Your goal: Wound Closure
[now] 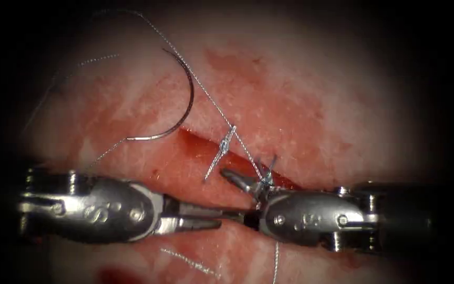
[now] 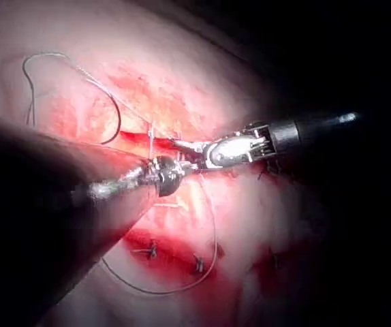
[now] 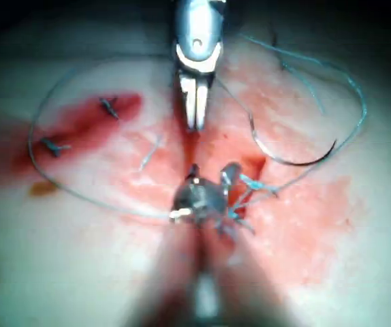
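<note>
1. The left tool [image 1: 214, 218] is polished, shiny metal with smooth rounded housing and bright glints.
2. The right tool [image 1: 237, 181] has the same glossy metal finish.
3. The needle [image 1: 182, 110] is thin, smooth dark metal, gleaming pale near its thread end.
4. The thread [image 1: 206, 92] looks braided, finely rough, pale and matt.
5. The tissue [image 1: 300, 105] is soft and moist, with a wet sheen.
6. The red fluid [image 1: 200, 147] lies glossy in the cut [image 1: 195, 142].

The needle [image 1: 182, 94] lies loose on the tissue [image 1: 300, 84] left of the cut [image 1: 206, 147]; thread [image 1: 206, 92] slants across to a knot [image 1: 226, 143]; right of that a second stitch sits at the cut; the left tool [image 1: 214, 218] and right tool [image 1: 240, 194] crowd the near edge.
</note>
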